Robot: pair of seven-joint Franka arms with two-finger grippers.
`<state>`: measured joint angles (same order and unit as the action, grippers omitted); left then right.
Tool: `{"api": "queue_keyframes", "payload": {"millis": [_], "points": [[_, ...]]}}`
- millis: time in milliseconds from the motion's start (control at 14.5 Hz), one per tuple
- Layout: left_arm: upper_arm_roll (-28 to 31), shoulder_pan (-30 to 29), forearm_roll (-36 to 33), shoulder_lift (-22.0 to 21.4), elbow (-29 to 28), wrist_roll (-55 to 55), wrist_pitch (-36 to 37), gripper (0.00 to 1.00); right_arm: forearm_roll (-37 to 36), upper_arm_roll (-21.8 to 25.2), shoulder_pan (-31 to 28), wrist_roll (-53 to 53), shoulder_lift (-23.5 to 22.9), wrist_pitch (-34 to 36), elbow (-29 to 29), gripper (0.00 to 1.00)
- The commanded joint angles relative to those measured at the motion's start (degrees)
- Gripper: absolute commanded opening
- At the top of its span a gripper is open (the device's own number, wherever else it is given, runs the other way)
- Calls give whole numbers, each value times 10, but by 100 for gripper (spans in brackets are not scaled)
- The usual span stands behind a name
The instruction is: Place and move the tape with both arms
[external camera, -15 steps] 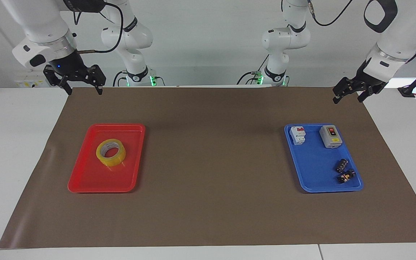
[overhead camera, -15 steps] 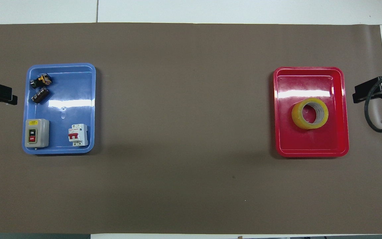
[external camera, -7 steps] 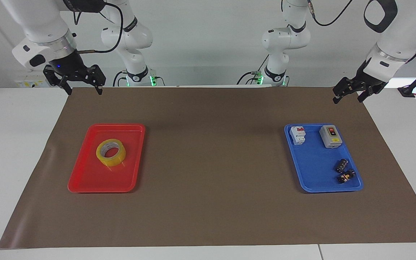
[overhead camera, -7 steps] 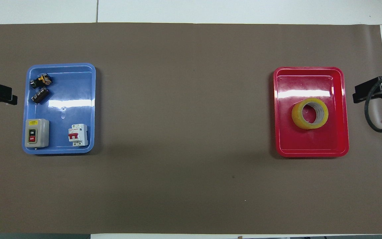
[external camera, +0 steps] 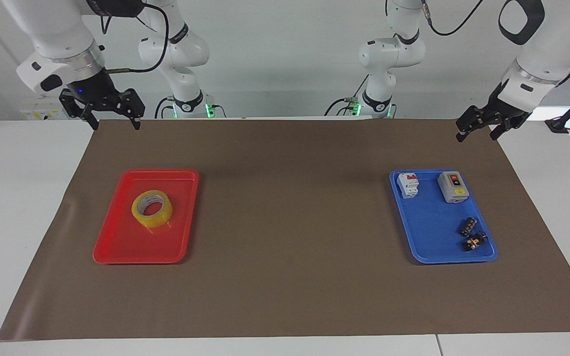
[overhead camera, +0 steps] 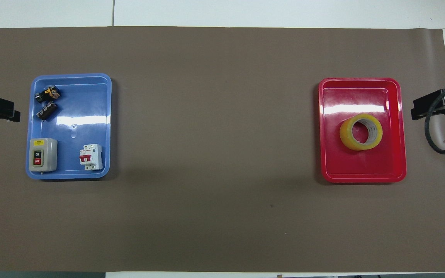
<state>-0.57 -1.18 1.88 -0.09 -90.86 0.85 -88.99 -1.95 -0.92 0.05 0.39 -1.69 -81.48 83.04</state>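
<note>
The tape [external camera: 158, 218], a translucent yellow roll with a whitish core, lies flat in the red tray [external camera: 131, 247] toward the right arm's end of the table; it also shows in the overhead view [overhead camera: 345, 136]. My right gripper [external camera: 115, 126] hangs open and empty above the mat's corner closest to the robots, well clear of the red tray [overhead camera: 361, 170]. My left gripper [external camera: 477, 135] hangs open and empty above the mat's corner at the left arm's end. Only the tips of the right gripper [overhead camera: 417, 111] and the left gripper [overhead camera: 14, 114] show in the overhead view.
A blue tray [external camera: 433, 232] toward the left arm's end holds a grey on/off switch box [external camera: 452, 187], a white circuit breaker [external camera: 407, 184] and two small black parts [external camera: 470, 234]. A brown mat [external camera: 290, 222] covers the table.
</note>
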Motion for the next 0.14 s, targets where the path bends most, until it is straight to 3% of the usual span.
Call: {"api": "queue_keyframes", "payload": {"millis": [0, 69], "points": [[1, 0, 12, -7, -1, 6, 7, 100, 2, -2, -7, -14, 0, 4, -2, 100], [1, 0, 12, -7, -1, 6, 7, 100, 2, -2, -7, -14, 0, 4, -2, 100]]}}
